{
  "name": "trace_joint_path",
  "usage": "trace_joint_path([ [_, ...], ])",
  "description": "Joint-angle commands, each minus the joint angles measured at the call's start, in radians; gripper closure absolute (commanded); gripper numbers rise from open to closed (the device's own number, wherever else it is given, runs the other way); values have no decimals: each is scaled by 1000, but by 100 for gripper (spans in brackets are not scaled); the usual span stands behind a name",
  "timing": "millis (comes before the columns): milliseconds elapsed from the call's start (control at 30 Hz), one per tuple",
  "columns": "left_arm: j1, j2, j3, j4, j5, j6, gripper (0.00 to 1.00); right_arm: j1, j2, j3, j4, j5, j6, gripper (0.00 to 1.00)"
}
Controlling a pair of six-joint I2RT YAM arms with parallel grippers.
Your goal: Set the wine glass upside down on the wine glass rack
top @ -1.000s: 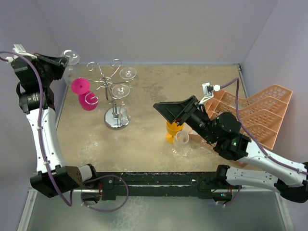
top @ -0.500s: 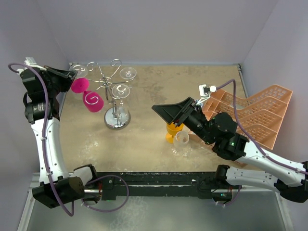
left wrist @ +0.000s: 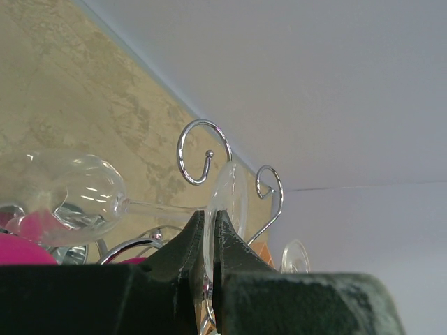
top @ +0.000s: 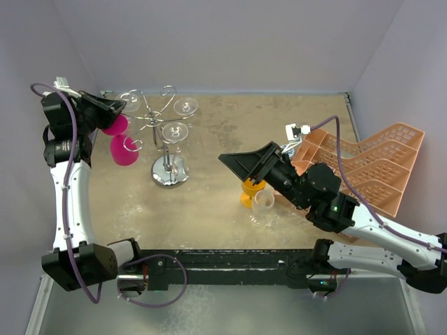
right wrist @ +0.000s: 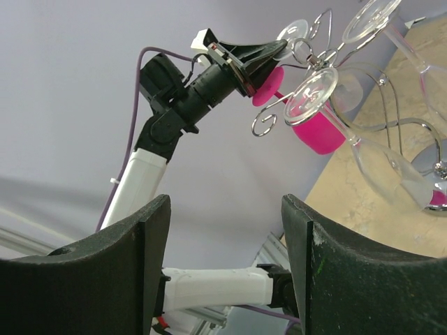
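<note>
My left gripper (top: pixel 117 109) (left wrist: pixel 209 213) is shut on the round foot of a clear wine glass (left wrist: pixel 77 199). It holds the glass upside down at the left scroll arms of the chrome wine glass rack (top: pixel 167 139) (left wrist: pixel 202 143). The foot shows by the rack's top left curl in the top view (top: pixel 130 103). A pink glass (top: pixel 124 149) and two clear glasses (top: pixel 175 132) hang upside down on the rack. My right gripper (top: pixel 241 164) (right wrist: pixel 227 237) is open and empty, raised mid-table and facing the rack (right wrist: pixel 318 63).
An orange glass (top: pixel 249 192) and a clear glass (top: pixel 264 202) stand on the table under my right arm. A peach plastic crate (top: pixel 370 164) lies at the right. The rack's mirror base (top: pixel 170 172) sits left of centre. Walls close the back and sides.
My left arm has swung right and forward from the left wall, carrying the clear glass down to the rack's left arms. The right gripper has dropped slightly.
</note>
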Motion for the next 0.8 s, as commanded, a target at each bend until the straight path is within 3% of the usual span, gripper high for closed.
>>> trace_joint_path([
  [0, -9, 2, 35, 131, 66, -17, 100, 3, -6, 6, 33, 1, 4, 34],
  [767, -43, 163, 185, 224, 28, -77, 100, 3, 24, -5, 67, -21, -7, 34],
])
